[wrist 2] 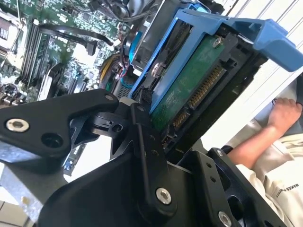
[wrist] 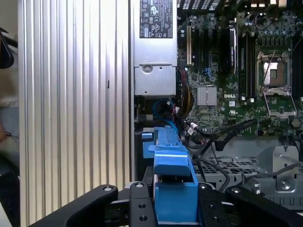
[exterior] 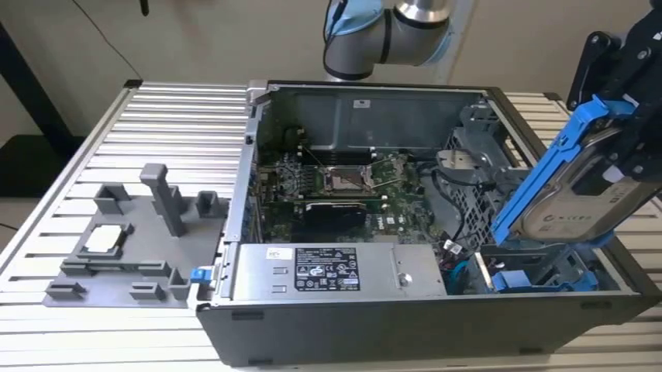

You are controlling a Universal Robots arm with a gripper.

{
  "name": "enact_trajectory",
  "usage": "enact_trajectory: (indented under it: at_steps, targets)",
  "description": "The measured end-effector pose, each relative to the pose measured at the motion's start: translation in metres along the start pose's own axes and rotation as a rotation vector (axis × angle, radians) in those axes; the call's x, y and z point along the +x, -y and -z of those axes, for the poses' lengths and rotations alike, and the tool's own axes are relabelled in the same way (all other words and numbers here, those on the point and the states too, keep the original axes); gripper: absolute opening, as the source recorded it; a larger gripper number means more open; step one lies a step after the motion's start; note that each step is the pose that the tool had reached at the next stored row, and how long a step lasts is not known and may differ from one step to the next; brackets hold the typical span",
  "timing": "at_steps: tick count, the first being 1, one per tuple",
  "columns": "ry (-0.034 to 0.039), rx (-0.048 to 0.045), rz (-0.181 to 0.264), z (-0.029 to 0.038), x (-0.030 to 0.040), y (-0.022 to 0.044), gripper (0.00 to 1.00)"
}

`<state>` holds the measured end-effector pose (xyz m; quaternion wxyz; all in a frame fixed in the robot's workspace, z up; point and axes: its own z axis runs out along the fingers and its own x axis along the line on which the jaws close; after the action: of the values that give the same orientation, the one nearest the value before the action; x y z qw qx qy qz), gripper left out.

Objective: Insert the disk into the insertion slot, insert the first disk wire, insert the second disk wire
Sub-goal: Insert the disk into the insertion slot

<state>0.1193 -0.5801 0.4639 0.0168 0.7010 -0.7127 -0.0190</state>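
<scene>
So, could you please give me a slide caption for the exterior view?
The jaws hold the blue-framed disk tilted over the drive bay of the open computer case.

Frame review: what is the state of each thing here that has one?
disk: gripped, tilted steeply, lower end over the drive bay, not seated.
gripper: shut on the disk.
computer case: lying on its side, panel off, interior exposed.

The disk [exterior: 577, 198] is showing silver metal, a white label and a bright blue frame, while the gripper [wrist: 175, 203] is looking black, the motherboard [exterior: 401, 194] green and the ribbed table [exterior: 176, 116] pale grey.
</scene>
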Motion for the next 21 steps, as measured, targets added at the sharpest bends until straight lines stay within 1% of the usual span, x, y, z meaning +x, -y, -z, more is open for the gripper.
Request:
enact_trajectory:
  at_steps: [9,14,21]
  targets:
    - [-0.0002,-0.0002,0.003,-0.0155,-0.0001,0.0089,0.33]
    - [-0.0002,-0.0002,0.004,-0.024,0.0,0.0097,0.33]
    - [0.0,-0.0002,0.004,-0.0335,0.0,0.0108,0.33]
